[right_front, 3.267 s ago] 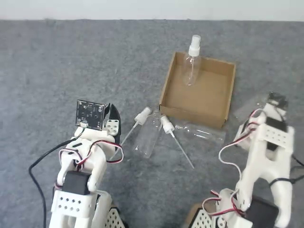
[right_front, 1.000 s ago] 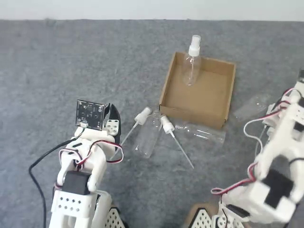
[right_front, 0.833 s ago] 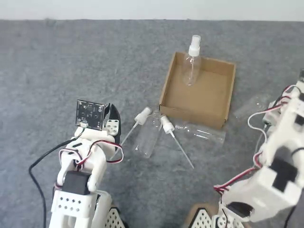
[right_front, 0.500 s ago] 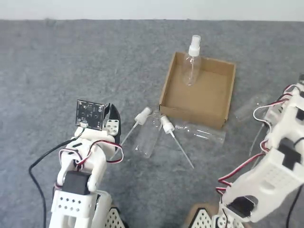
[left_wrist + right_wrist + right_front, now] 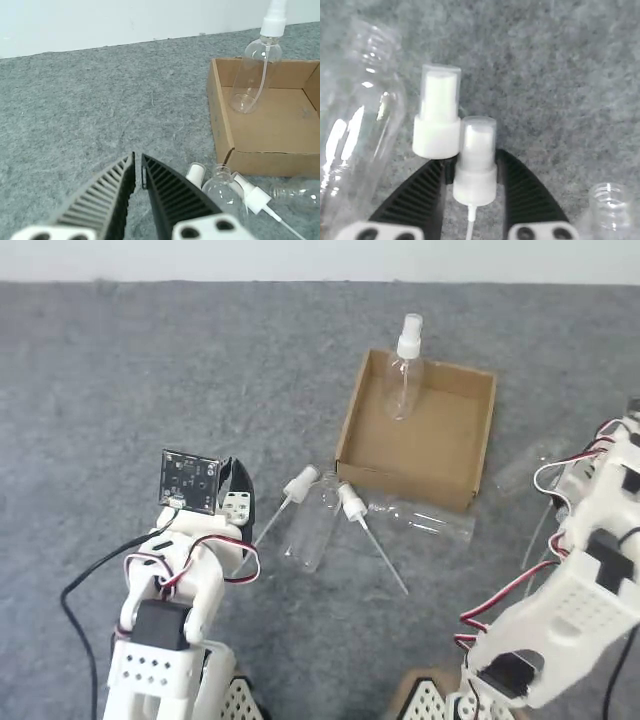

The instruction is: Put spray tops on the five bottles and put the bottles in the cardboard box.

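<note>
My right gripper (image 5: 471,161) is shut on a white spray top (image 5: 475,172) whose dip tube hangs between the jaws. A second spray top (image 5: 437,120) lies right beside it, next to an open clear bottle (image 5: 355,105); another open bottle neck (image 5: 610,196) is close by. In the cardboard box (image 5: 470,375) one capped bottle (image 5: 404,375) leans on the far wall. In front of the box lie two open bottles (image 5: 310,525) (image 5: 420,518) and two spray tops (image 5: 300,483) (image 5: 350,502). My left gripper (image 5: 240,480) (image 5: 138,159) is shut and holds nothing, to the left of them.
The right arm (image 5: 590,550) reaches down at the table's right edge, right of the box. A faint clear bottle (image 5: 522,470) lies between it and the box. Grey felt covers the table; a pale wall runs along the far edge.
The right arm has swung away from the box toward the right edge and come down; over the last half second it hardly moved. The left arm has kept still.
</note>
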Robot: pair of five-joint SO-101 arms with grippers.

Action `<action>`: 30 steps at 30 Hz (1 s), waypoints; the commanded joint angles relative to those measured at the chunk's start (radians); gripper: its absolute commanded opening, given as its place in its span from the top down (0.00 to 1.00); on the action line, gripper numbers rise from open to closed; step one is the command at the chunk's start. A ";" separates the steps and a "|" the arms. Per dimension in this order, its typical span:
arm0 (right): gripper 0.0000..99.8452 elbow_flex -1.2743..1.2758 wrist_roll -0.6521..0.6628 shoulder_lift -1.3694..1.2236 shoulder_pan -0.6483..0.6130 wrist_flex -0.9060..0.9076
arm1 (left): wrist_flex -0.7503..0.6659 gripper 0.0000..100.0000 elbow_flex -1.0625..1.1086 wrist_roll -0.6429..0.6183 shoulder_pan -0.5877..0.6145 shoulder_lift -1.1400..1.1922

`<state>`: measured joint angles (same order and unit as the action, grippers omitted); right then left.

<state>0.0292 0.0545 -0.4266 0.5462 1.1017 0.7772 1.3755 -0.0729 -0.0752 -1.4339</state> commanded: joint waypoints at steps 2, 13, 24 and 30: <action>0.97 -0.061 -0.005 0.042 0.012 0.002 | -0.029 0.99 -0.005 -0.008 0.005 -0.014; 0.97 -0.110 -0.003 0.421 -0.041 0.236 | -0.031 0.99 -0.007 -0.006 0.005 -0.014; 0.97 -0.109 -0.058 0.766 -0.602 0.438 | -0.074 0.99 -0.013 -0.009 0.107 -0.014; 0.97 -0.112 -0.193 0.730 -0.961 0.392 | -0.121 0.99 -0.013 -0.011 0.206 -0.009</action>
<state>-0.0169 -0.0760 0.2793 -0.2547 1.5236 0.6897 1.3755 -0.0775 0.1135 -1.4339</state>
